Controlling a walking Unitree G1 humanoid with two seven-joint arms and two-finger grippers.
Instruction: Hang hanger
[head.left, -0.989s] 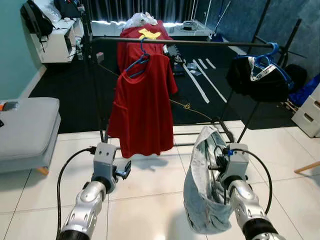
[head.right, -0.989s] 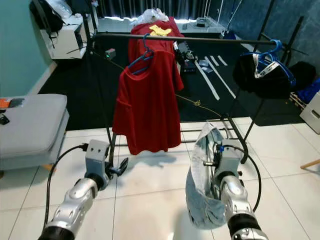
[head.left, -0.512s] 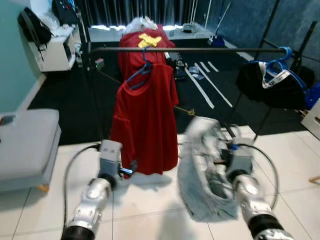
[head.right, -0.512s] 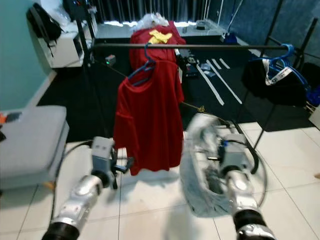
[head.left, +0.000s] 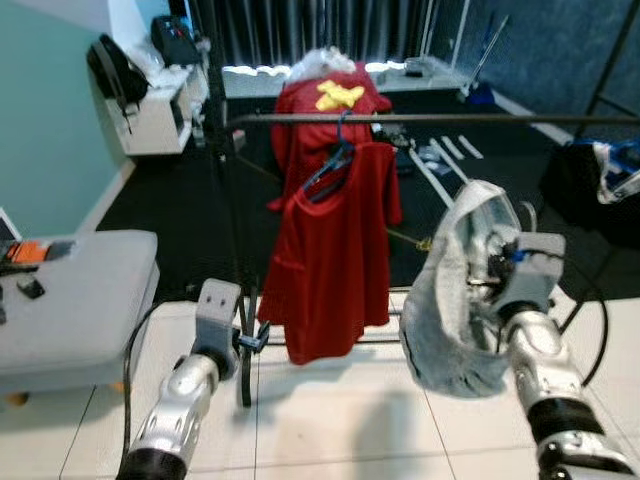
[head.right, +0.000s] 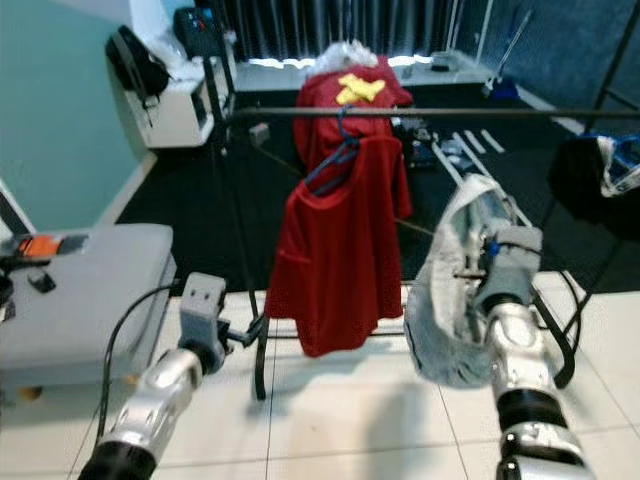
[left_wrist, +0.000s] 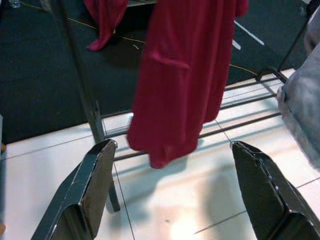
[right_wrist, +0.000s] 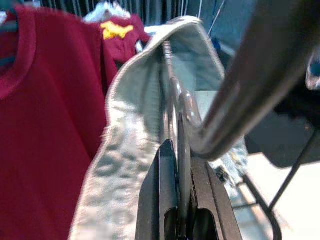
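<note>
Hanger (right_wrist: 181, 107) with the grey garment (head.left: 450, 300) draped on it is being carried in the right claw (right_wrist: 177, 200), whose fingers are clenched on its metal wire, below the dark rail (head.left: 440, 119) and just right of the red shirt (head.left: 335, 250). The left claw (left_wrist: 175, 185) is hanging released, grasping nothing. To do this step well, the arm is needing to lift the hook above the rail, in the free part beside the shirt, then lower it slowly.
</note>
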